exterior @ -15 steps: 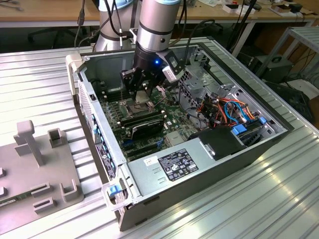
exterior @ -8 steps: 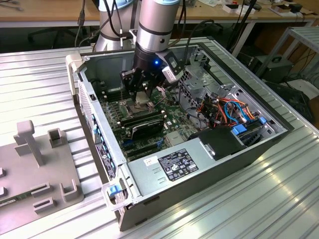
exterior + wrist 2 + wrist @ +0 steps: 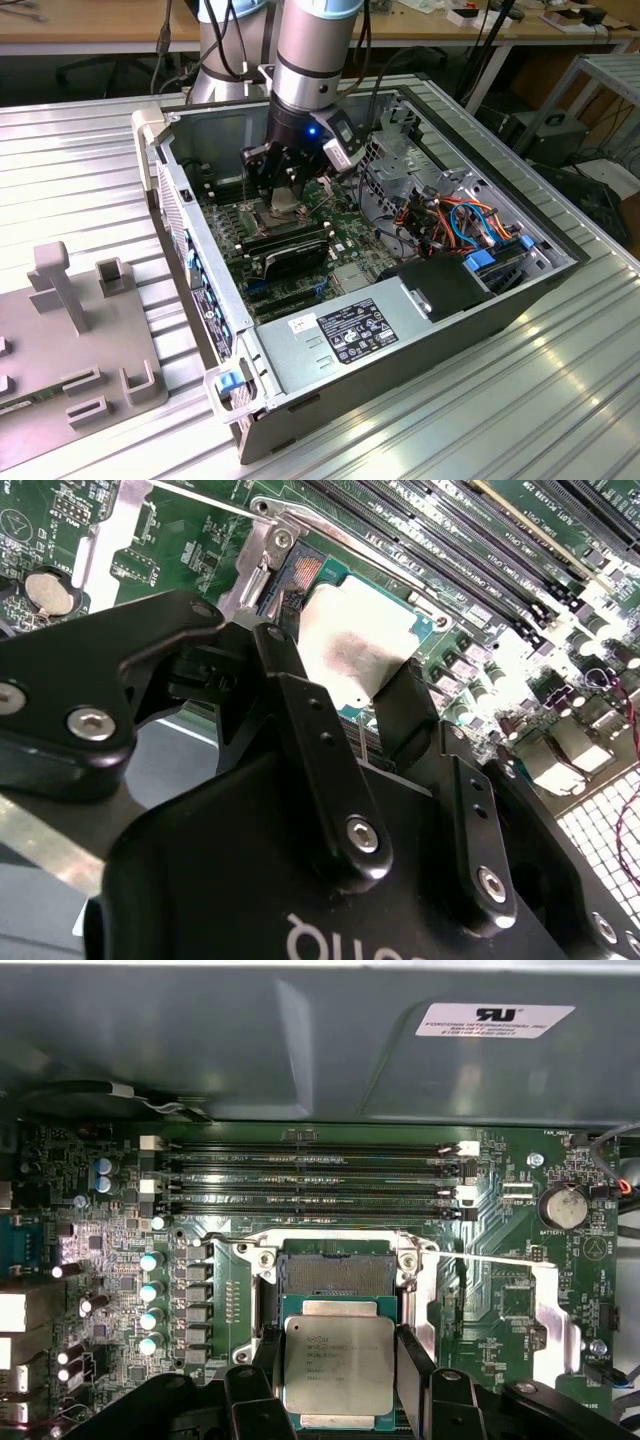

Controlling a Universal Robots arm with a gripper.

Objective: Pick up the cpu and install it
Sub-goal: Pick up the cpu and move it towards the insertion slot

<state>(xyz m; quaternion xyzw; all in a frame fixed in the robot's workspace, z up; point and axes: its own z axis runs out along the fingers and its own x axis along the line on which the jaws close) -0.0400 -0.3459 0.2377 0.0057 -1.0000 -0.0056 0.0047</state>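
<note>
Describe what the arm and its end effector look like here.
The arm is a silver-grey cylinder with black cables running alongside. Its wrist is black with a small blue light. The end effector is black, with linked fingers joined by silver screws and white lettering on its body.

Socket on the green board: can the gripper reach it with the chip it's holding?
Probably yes. In the first wrist view the socket lies uncovered, and the gripper holds the cpu close by it, with nothing between them.
</note>
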